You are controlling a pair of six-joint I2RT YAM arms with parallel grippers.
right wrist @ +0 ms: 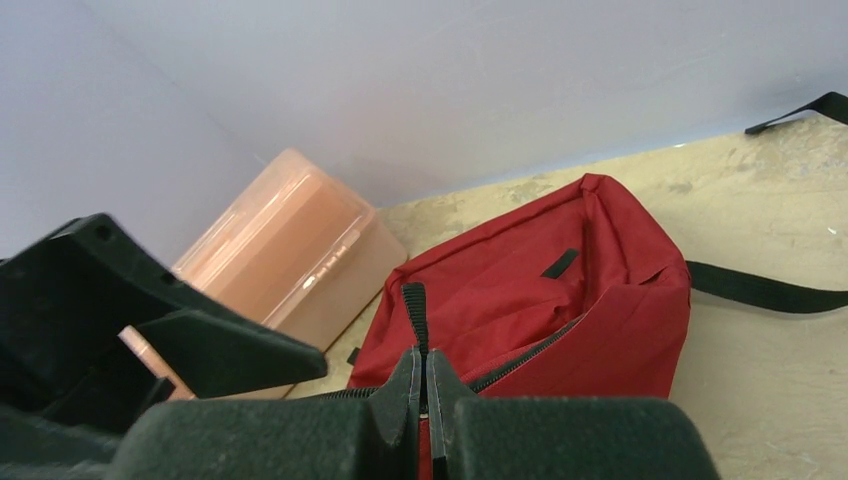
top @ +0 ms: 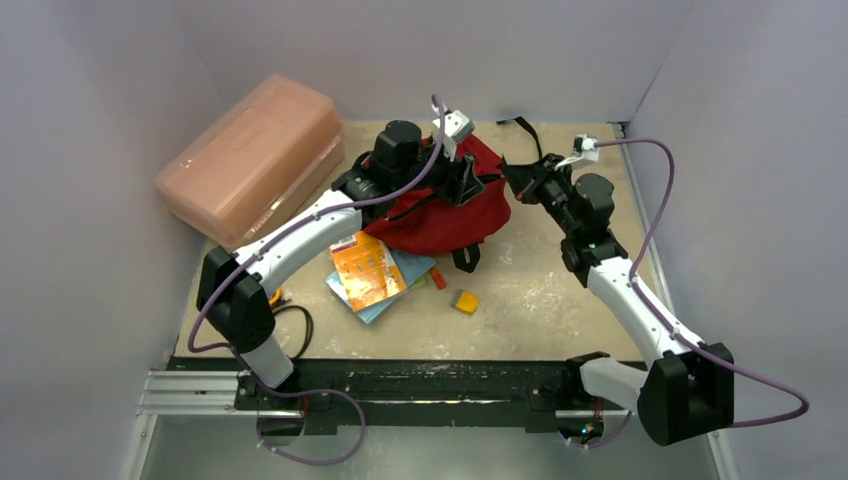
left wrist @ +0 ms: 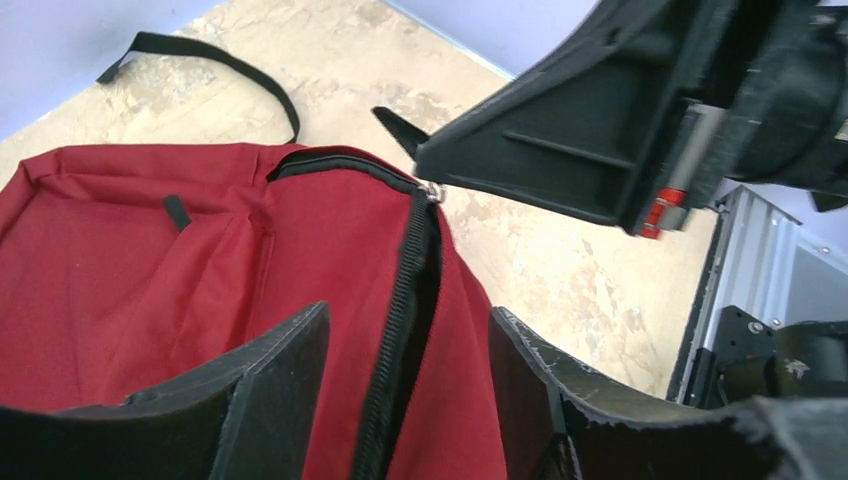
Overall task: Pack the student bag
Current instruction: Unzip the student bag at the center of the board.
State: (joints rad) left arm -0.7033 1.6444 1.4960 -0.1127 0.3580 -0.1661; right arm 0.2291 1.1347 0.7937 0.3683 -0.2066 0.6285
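Top external shows pink box [top: 250,160], booklet [top: 366,270], yellow block [top: 464,301] near student bag [top: 445,215].

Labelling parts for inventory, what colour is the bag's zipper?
Black zipper on the red student bag; left wrist view shows it best.

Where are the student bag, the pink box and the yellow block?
student bag [top: 440,225], top view, its red front fabric.
pink box [top: 250,160], top view, middle of its lid.
yellow block [top: 464,301], top view, its top face.
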